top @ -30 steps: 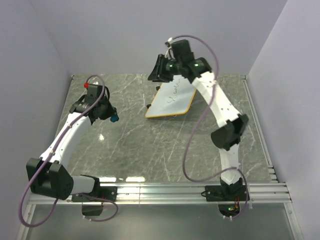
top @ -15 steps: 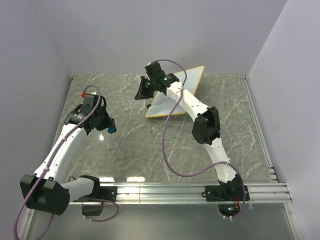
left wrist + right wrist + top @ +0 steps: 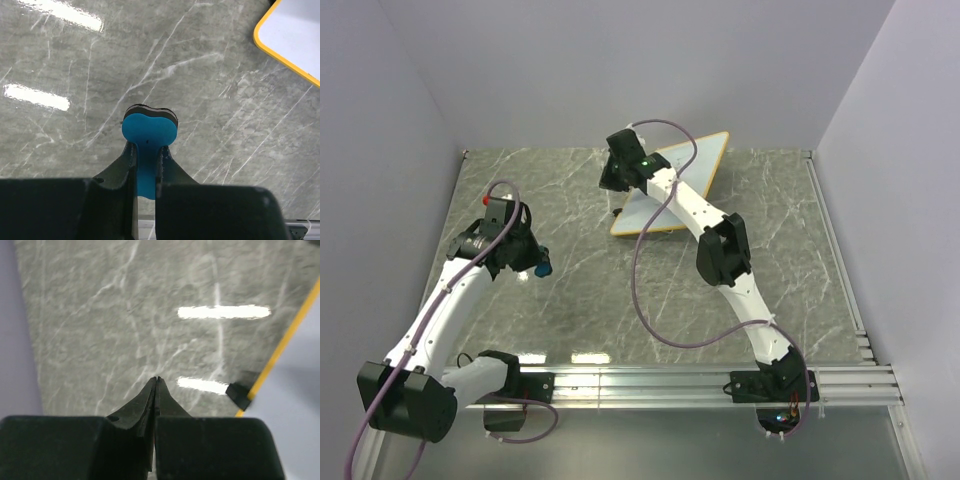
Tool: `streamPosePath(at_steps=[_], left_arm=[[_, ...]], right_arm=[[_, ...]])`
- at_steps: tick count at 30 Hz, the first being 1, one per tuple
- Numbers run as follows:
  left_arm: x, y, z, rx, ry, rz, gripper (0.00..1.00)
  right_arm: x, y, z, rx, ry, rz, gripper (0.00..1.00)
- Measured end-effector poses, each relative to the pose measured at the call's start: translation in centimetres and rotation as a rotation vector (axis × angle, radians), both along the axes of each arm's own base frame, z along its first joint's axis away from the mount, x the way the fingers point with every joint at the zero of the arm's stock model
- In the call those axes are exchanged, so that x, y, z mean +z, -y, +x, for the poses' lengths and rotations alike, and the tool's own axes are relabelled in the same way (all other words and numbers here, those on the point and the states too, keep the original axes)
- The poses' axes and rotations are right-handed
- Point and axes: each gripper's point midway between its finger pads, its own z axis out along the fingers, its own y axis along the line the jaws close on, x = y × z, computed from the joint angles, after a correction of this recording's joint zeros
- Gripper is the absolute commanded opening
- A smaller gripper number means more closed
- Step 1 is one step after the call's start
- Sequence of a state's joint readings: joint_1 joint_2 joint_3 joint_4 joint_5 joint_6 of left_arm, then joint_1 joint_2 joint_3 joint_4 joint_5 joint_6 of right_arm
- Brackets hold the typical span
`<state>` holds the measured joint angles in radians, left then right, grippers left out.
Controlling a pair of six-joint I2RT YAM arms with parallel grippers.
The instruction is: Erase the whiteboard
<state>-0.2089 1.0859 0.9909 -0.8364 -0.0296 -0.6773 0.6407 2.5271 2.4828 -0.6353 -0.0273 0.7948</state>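
Pulled nearer than a second ago, the left gripper (image 3: 146,150) clamps a blue bow-tie-shaped foam eraser (image 3: 150,127) above the grey marble table (image 3: 620,300). At the far middle, the right gripper (image 3: 610,180) is pinched empty, and its arm crosses the white orange-rimmed whiteboard (image 3: 700,158), now tilted.

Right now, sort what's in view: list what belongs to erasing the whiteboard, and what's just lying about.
For the job:
- flat white whiteboard with orange-yellow rim
- blue bow-tie-shaped eraser block, clamped in the left gripper
- right gripper, shut, empty

Just there:
- grey marble-patterned tabletop
- aluminium rail
- purple cables
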Motion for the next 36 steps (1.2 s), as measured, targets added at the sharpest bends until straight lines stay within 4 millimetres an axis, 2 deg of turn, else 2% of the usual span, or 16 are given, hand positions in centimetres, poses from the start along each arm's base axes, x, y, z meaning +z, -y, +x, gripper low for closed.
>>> streamPosePath(at_steps=[6,13,20,23,26,28,31,33,36], left_arm=[[-0.1,0.0,0.0,-0.004,-0.003,-0.001,0.00],[-0.8,0.1,0.3,-0.011,-0.027,0.003,0.00],[-1.5,0.3,0.5,-0.034,-0.050,0.002,0.00],[-1.5,0.3,0.5,-0.038,-0.048,0.003,0.00],[-1.5,0.3,0.5,-0.041,-0.047,0.005,0.00],[-1.4,0.3,0.6,-0.041,-0.044,0.004,0.00],[-1.4,0.4,0.8,-0.043,-0.038,0.000,0.00],[-1.5,0.5,1.0,-0.044,-0.037,-0.002,0.00],[-1.8,0.6,1.3,-0.045,-0.043,-0.004,0.00]], right_arm=[[-3.0,1.6,0.6,-0.060,-0.023,-0.092,0.00],[-8.9,3.2,-0.9,-0.060,-0.157,-0.188,0.00],[-9.9,3.6,-1.4,-0.042,-0.189,-0.199,0.00],[-10.7,4.7,-2.3,-0.031,-0.231,-0.224,0.00],[-11.3,7.6,-4.4,-0.030,-0.298,-0.269,0.00],[-11.3,10.6,-6.6,-0.042,-0.354,-0.313,0.00],[-11.5,16.5,-10.1,-0.079,-0.447,-0.387,0.00],[-11.3,19.7,-11.3,-0.105,-0.468,-0.421,0.00],[-10.7,22.7,-12.5,-0.132,-0.489,-0.446,0.00]])
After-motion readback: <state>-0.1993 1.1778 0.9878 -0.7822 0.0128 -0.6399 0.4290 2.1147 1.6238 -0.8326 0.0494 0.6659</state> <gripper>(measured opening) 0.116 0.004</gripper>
